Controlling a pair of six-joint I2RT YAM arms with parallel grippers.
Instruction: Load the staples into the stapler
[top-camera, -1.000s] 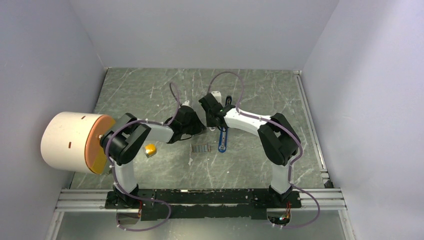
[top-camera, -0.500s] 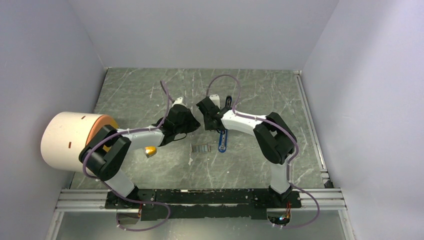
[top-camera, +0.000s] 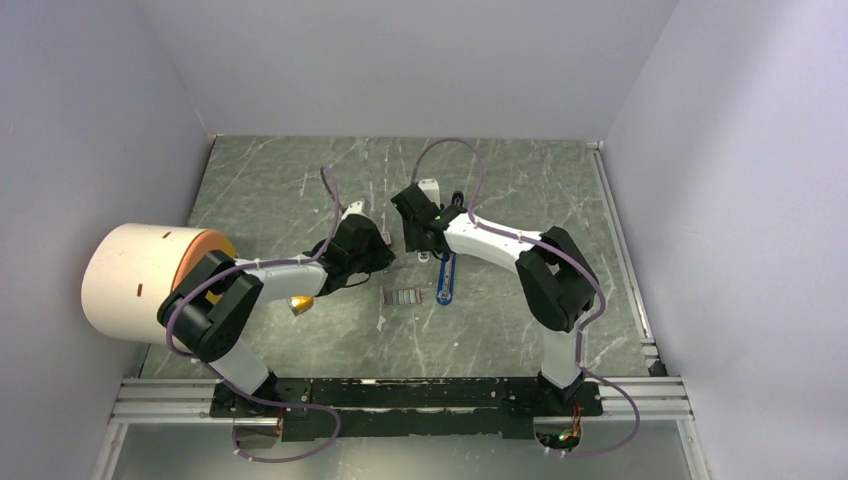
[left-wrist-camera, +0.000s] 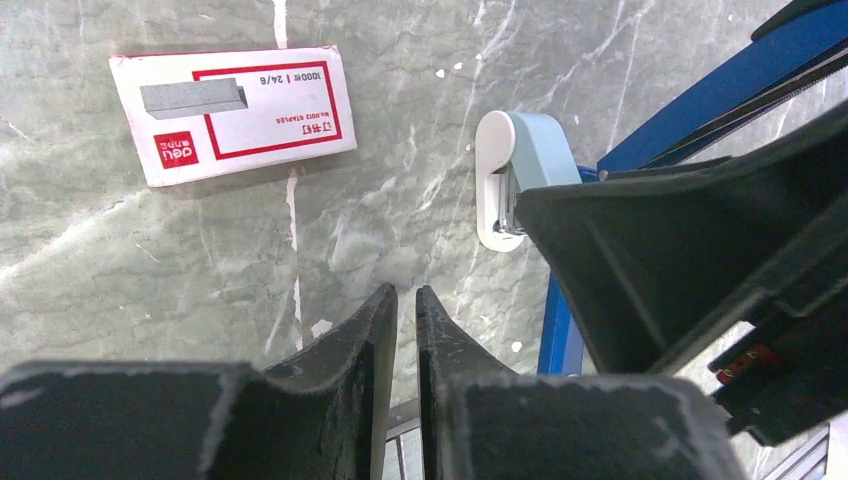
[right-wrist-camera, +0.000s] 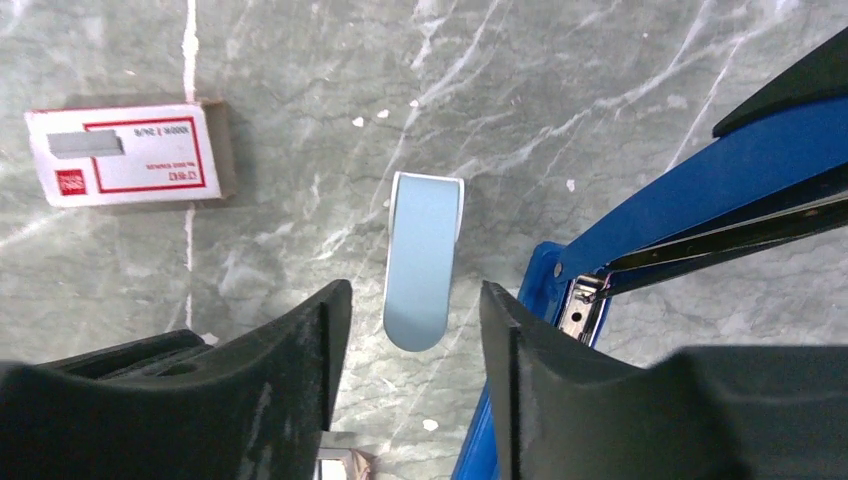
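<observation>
The staples (top-camera: 403, 296) lie flat on the marble table, a small grey strip left of the stapler (top-camera: 446, 280). The stapler (right-wrist-camera: 700, 185) is bright blue and stands hinged open, its metal channel (right-wrist-camera: 578, 305) exposed. My right gripper (right-wrist-camera: 413, 300) is open, empty, just left of the stapler's hinge and over a pale blue-grey piece (right-wrist-camera: 424, 255) lying on the table. My left gripper (left-wrist-camera: 405, 297) is shut with nothing between its fingers. It hovers beside the right gripper, left of the stapler (left-wrist-camera: 556, 335).
A red-and-white staple box (left-wrist-camera: 232, 115) lies beyond both grippers. An orange-yellow block (top-camera: 300, 303) sits by the left arm. A large white roll with an orange face (top-camera: 150, 285) stands at the left edge. The two grippers (top-camera: 388, 258) (top-camera: 422, 250) are close together.
The left arm's elbow has swung down and to the left, and its gripper has shifted slightly left. The right gripper has barely moved.
</observation>
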